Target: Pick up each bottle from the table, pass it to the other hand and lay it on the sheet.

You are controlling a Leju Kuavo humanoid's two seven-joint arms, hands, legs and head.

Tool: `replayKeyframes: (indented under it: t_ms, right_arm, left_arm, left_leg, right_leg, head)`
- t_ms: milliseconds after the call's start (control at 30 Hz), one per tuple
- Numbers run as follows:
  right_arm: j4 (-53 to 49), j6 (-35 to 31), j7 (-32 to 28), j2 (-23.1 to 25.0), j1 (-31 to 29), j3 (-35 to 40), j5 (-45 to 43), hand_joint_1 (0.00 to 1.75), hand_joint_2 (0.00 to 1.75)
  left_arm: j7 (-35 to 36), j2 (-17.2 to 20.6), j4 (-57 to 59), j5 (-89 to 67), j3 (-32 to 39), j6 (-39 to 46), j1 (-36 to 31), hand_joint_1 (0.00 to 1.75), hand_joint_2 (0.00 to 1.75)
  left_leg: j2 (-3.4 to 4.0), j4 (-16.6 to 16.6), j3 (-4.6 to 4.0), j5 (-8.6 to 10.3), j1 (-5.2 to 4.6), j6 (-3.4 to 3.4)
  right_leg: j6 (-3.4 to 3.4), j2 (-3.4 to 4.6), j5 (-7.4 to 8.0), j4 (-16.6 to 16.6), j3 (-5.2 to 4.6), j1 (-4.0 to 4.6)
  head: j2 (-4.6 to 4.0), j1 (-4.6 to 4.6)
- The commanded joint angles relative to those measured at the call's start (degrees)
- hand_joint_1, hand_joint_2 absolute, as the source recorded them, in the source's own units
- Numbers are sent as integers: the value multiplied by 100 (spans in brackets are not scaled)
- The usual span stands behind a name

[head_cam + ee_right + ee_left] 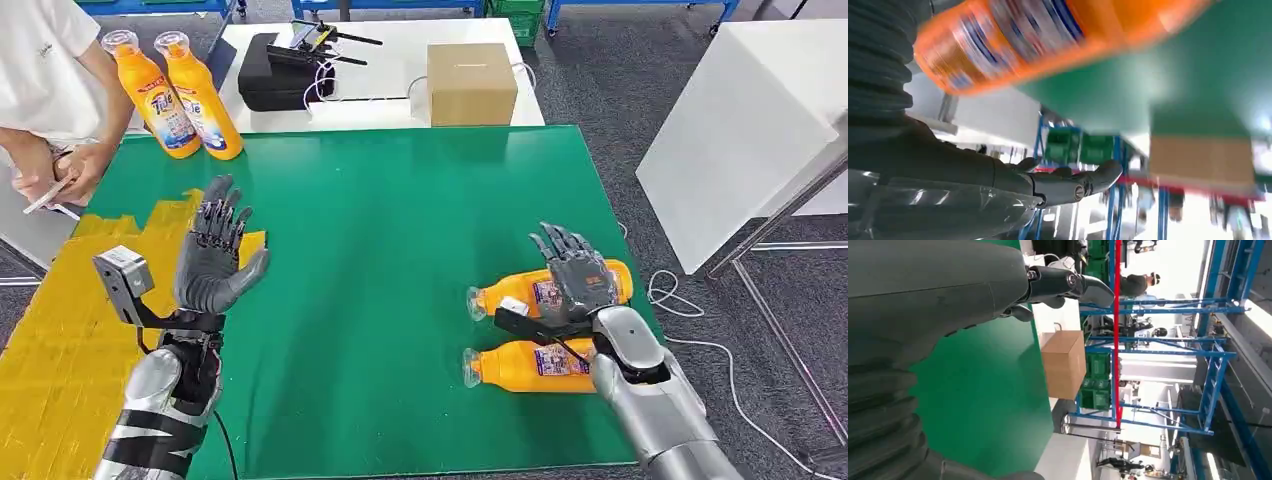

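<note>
1. Grey floor point(640, 90) surrounds a desk point(400, 250) with a green top that takes up the middle of the head view; a yellow sheet point(60, 340) lies over its lower left corner.
2. Lower left of that frame, the left hand point(212, 255) is raised above the sheet's edge, palm upright, fingers spread and holding nothing.
3. Lower right, the nearer bottle point(525, 365) lies on its side on the green, orange with a clear cap pointing toward the frame's centre; the right forearm crosses over its base end.
4. Just above it in the frame, a second orange bottle point(545, 290) lies on its side parallel to the first, cap the same way.
5. The right hand point(575, 270) sits over this second bottle with fingers extended and apart, not wrapped round it; whether it touches the bottle I cannot tell. In the right wrist view the bottle point(1048, 40) is a blurred orange shape beside the hand point(1068, 182), whose fingers reach out straight with nothing in them.
6. Upper left, two more orange bottles point(185, 95) stand upright side by side at the desk's far corner.
7. At the left edge a person point(45, 90) in a white shirt stands by the desk, a hand low near the sheet.
8. Beyond the green top, top centre, a white table point(385, 105) carries a cardboard box point(471, 83) and a black case point(285, 70) with cables.
</note>
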Motion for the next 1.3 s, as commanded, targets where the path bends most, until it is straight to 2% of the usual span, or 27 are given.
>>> replayKeyframes:
  t_ms: [33,167,300,433,867,967,1300]
  right_arm:
    - [1888,754,-43,-349,-1110,830,75,0,175]
    - [1970,815,-79,-364,-1170,853,55,0,175]
    - [2541,1140,-174,-397,-1613,1129,-36,0,175]
    - [2883,1151,-205,-317,-1864,1215,-69,0,175]
    - [3527,1215,-136,-52,-2086,1376,10,0,175]
    - [3878,1499,-314,-16,-2197,1513,-41,0,175]
    - [3911,1536,-353,-45,-2195,1539,-48,0,175]
  left_arm:
    - [53,-23,360,28,103,-76,-222,0,175]
    - [52,-26,380,31,93,-80,-238,0,175]
    - [44,-27,498,65,42,-114,-337,0,175]
    - [44,-51,595,85,-1,-122,-413,0,175]
    - [43,-83,720,117,-80,-122,-517,0,175]
    - [24,-77,833,183,-153,-109,-596,0,175]
    - [18,-74,847,190,-159,-107,-612,0,175]
  left_leg:
    - [7,-2,8,-1,2,-3]
    - [5,-2,11,-3,6,-6]
    - [5,0,13,-6,9,-8]
    - [-2,1,7,1,1,-3]
    - [0,-1,14,0,6,-5]
    - [-1,-3,15,1,8,-7]
    - [-6,-2,28,2,6,-5]
  right_leg:
    - [2,6,3,-5,7,1]
    - [1,3,3,-8,11,6]
    - [2,4,1,-8,12,9]
    - [2,-4,1,-2,5,2]
    - [1,-2,2,-7,12,6]
    - [1,-3,5,-11,15,9]
    - [1,-9,2,-10,26,8]
  head:
    - [0,0]
    - [0,0]
    - [0,2]
    - [0,2]
    - [0,2]
    - [0,0]
    - [0,2]
